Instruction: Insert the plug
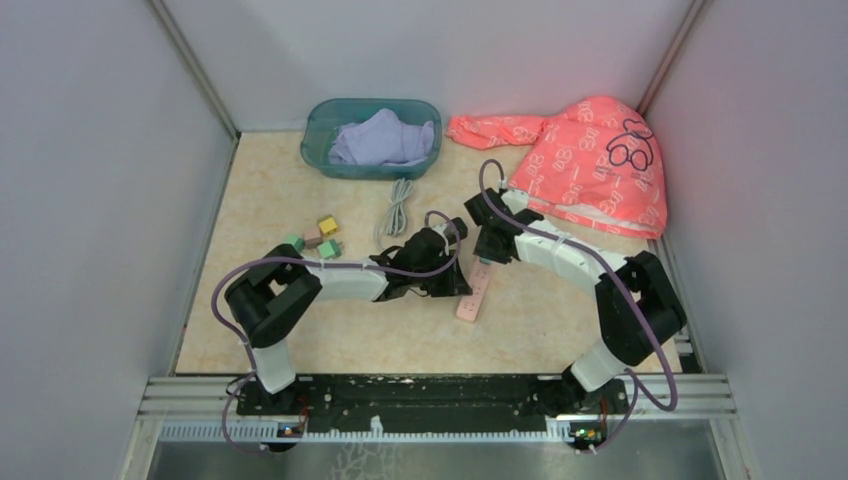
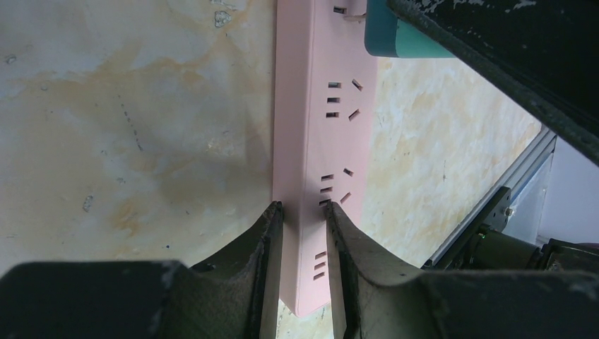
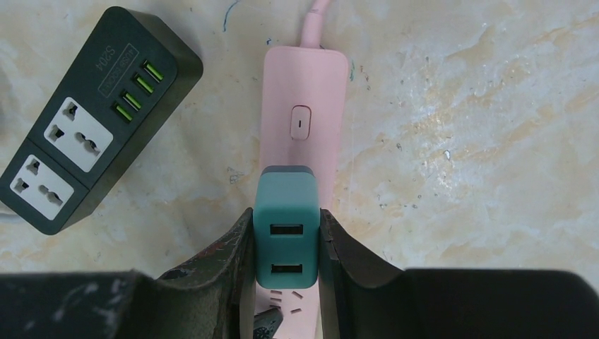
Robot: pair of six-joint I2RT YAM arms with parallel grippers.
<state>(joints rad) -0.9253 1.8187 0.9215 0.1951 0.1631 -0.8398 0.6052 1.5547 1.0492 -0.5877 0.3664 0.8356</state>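
Observation:
A pink power strip [image 1: 474, 295] lies flat on the marbled table, its switch end [image 3: 300, 92] pointing away from the arms. My left gripper [image 2: 304, 208] is part open at the near end of the strip [image 2: 318, 127]. My right gripper [image 3: 286, 212] is shut on the teal plug [image 3: 286, 226], a block with two USB ports. It holds the plug upright over the strip, just in front of the switch. The plug's prongs are hidden, so I cannot tell whether they are in a socket. In the top view both grippers meet at the strip, with the right gripper [image 1: 485, 255] farther back.
A black power strip [image 3: 92, 120] with green USB ports lies just left of the pink one. Behind are a coiled grey cable [image 1: 397, 208], a teal basket [image 1: 371, 137] holding lilac cloth, and a coral garment [image 1: 590, 160]. Small coloured blocks [image 1: 318, 238] sit at the left.

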